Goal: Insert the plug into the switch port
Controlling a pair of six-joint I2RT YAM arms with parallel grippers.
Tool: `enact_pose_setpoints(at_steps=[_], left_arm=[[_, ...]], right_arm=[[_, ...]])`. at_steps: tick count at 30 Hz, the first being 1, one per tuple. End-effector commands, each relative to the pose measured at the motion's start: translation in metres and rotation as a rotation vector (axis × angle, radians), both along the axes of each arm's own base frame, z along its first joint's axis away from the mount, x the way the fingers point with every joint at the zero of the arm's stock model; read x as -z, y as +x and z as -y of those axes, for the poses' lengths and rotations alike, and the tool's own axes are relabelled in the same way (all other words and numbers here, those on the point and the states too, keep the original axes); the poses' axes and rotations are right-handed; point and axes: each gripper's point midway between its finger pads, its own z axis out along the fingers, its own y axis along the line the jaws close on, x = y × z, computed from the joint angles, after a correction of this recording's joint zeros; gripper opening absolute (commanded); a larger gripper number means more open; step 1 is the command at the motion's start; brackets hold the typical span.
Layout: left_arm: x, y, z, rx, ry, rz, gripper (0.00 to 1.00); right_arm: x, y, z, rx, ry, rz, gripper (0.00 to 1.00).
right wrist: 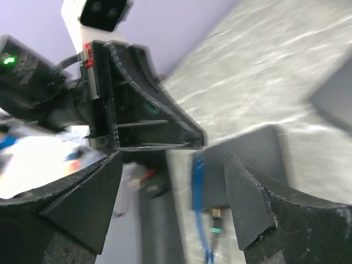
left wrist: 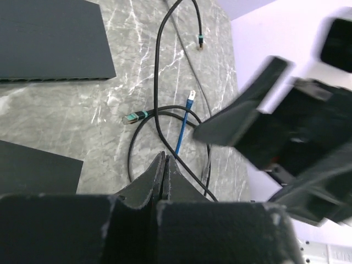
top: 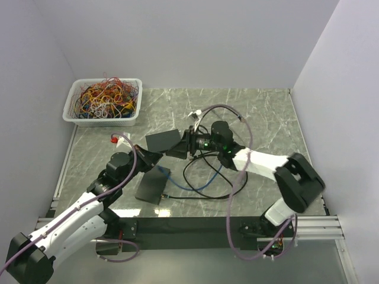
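The plug (left wrist: 191, 99) is seen lying loose on the desk (left wrist: 82, 110). The left gripper (left wrist: 163, 159) is pressed shut beside its blue cable (left wrist: 181, 129), and the right gripper (right wrist: 174, 159) is spread wide and empty. With both crowded together, a collision could be caused, or the plug dragged askew.

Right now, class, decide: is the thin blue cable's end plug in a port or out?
Out: the thin blue cable's plug lies unconnected on the grey marble table.

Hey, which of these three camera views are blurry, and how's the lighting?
Top external: sharp, evenly lit, only soft shadows on the table. Left wrist: blue cable and table crisp, but the right gripper at the edge is smeared. Right wrist: heavy motion blur streaks the table and blue cable; its own fingers look fairly sharp.
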Motion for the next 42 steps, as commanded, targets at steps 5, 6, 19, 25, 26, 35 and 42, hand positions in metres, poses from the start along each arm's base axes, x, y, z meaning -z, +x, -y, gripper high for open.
enact_pose_setpoints(at_steps=[5, 6, 19, 25, 26, 35, 42], left_arm=[[-0.022, 0.006, 0.0, -0.032, -0.017, -0.018, 0.01], [-0.021, 0.006, 0.0, -0.03, -0.013, -0.024, 0.01], [0.004, 0.008, -0.042, -0.191, 0.158, -0.085, 0.02], [0.021, 0.01, -0.06, -0.209, 0.176, -0.128, 0.02], [0.024, 0.011, -0.066, -0.224, 0.172, -0.135, 0.02], [0.028, 0.012, -0.071, -0.208, 0.16, -0.13, 0.02], [0.032, 0.015, -0.069, -0.199, 0.154, -0.134, 0.02]], right_arm=[[-0.008, 0.019, 0.021, 0.34, -0.393, 0.384, 0.81], [-0.003, 0.007, 0.017, 0.32, -0.424, 0.392, 0.79], [0.067, -0.031, -0.019, 0.2, -0.68, 0.486, 0.6], [0.103, -0.041, -0.038, 0.131, -0.77, 0.475, 0.58], [0.111, -0.039, -0.039, 0.131, -0.788, 0.47, 0.58], [0.126, -0.027, -0.053, 0.14, -0.841, 0.473, 0.55], [0.152, -0.023, -0.057, 0.131, -0.898, 0.455, 0.46]])
